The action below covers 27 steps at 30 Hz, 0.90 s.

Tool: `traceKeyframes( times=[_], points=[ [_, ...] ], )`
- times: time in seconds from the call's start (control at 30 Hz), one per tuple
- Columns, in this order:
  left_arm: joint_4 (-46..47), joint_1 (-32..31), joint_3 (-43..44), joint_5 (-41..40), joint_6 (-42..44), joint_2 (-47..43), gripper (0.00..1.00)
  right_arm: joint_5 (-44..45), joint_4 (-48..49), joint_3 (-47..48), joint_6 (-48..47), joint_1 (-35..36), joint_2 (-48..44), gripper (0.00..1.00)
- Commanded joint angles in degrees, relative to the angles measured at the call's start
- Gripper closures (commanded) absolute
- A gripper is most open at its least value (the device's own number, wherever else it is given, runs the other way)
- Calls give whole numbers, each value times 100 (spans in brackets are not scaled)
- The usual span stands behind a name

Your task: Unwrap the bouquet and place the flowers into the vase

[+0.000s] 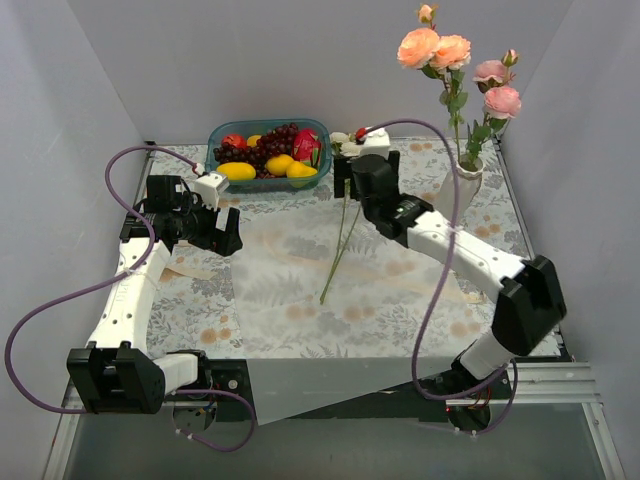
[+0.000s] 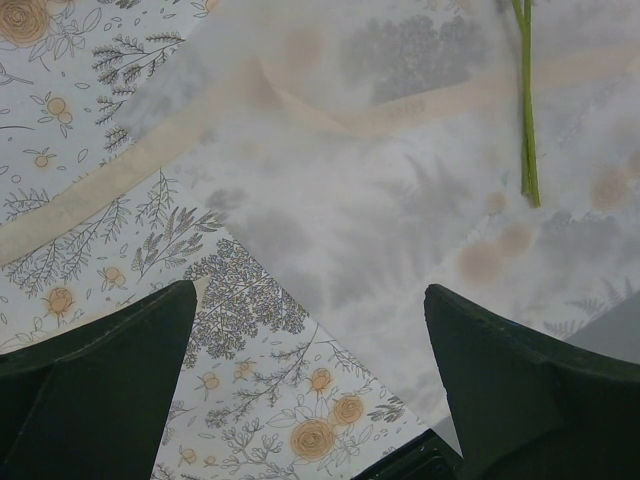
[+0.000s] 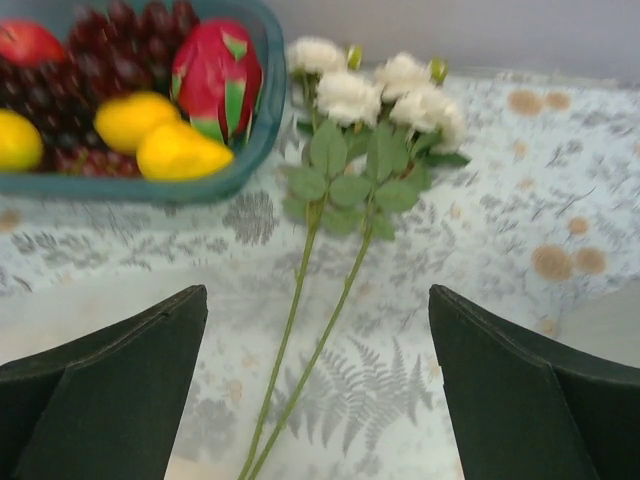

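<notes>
Tablecloth [image 1: 195,310] bears spread paper [image 1: 290,290], cream roses [image 3: 350,95] lying just beside the bowl [image 3: 230,180], vase [image 1: 467,185] with pink roses [image 1: 435,48]; left gripper [image 2: 310,380] and right gripper [image 3: 318,380] gape empty.

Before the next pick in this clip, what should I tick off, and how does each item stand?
1. Right gripper open above the cream roses: ok.
2. Left gripper open, empty: ok.
3. Their stems lie loose on top of the wrapping paper: ok.
4. Vase upright, pink roses in it: ok.
5. Room left in the vase neck: cannot tell.
6. Cream roses clear of the fruit bowl: cannot tell, very close.
</notes>
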Motion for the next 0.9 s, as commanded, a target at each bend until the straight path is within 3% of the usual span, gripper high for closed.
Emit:
traceKeyframes(
  times=[0.0, 0.17, 0.27, 0.43, 0.7, 0.87],
  points=[
    [1, 36, 130, -5, -27, -189, 2, 184, -937, 634, 884, 58, 827, 2],
    [-34, 36, 165, -49, 8, -233, 2, -1228, -823, 574, 2299, -495, 1452, 2],
    [-26, 36, 130, -110, 52, -294, 2, -1593, -867, 521, 2863, -733, 1681, 2],
    [1, 36, 86, -128, 96, -321, 2, -1040, -1903, 1214, 3110, -663, 2304, 2],
    [-8, 36, 139, -22, 17, -277, 2, -293, -3219, 2636, 3565, -566, 3463, 21],
    [-8, 36, 51, -49, 105, -312, 2, 121, -3723, 2859, 4041, -557, 3816, 23]
  ],
)
